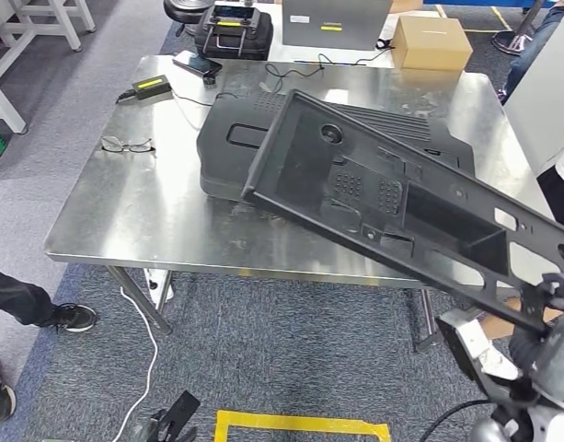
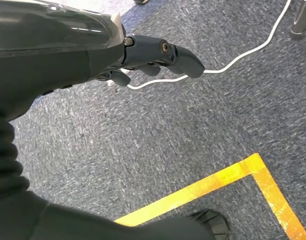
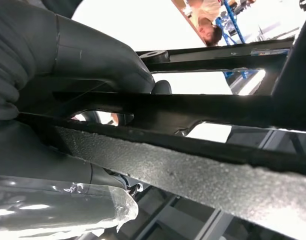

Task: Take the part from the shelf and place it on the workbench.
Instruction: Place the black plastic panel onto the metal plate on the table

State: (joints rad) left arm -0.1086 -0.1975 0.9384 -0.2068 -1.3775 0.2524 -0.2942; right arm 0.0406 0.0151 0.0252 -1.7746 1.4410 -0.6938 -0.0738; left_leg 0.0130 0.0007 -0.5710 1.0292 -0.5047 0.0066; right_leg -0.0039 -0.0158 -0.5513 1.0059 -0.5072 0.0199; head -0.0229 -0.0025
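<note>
Right hand (image 3: 87, 65) fingers clamped on near end of long black plastic part (image 1: 404, 207), held tilted, far end over the steel surface (image 1: 126, 212) above another black panel (image 1: 223, 152). Left hand (image 2: 144, 55) hangs over carpet, fingers loosely apart, holding nothing.

No text, brand or number can be read: the yellow labels on the flat black charger (image 1: 151, 87) and the grey box (image 1: 334, 22) are too small to make out.
</note>
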